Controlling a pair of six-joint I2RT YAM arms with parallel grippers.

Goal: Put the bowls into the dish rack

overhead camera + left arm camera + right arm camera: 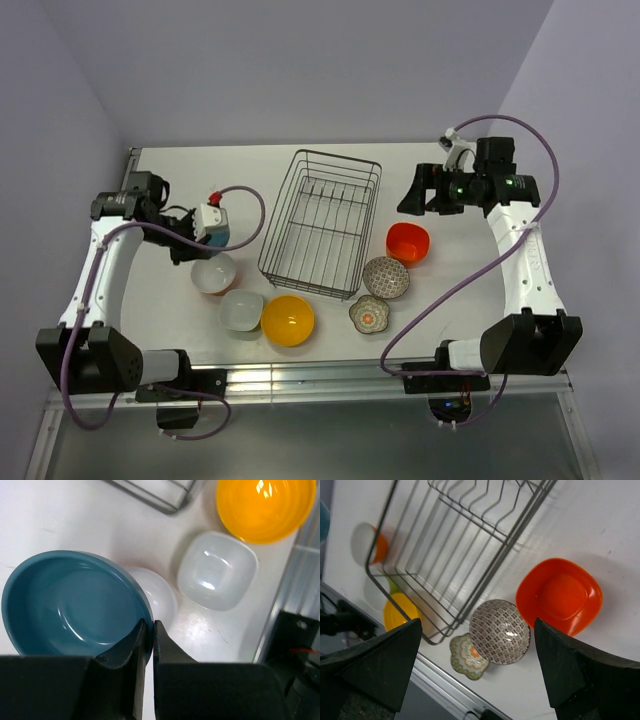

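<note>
My left gripper (150, 627) is shut on the rim of the blue-inside bowl (75, 605) and holds it above a white-inside bowl (162, 597); it also shows in the top view (200, 240), left of the empty wire dish rack (322, 222). A white square bowl (241, 310) and a yellow bowl (288, 320) sit in front of the rack. My right gripper (477, 625) is open and empty above the table, right of the rack (465, 540). Below it lie the red-orange bowl (559, 595), the grey-brown patterned bowl (500, 631) and the floral bowl (467, 657).
The table's front metal edge (330, 375) runs just in front of the yellow and floral bowls. Walls close in the table at the back and both sides. The right arm's cable (470, 270) loops over the table's right part.
</note>
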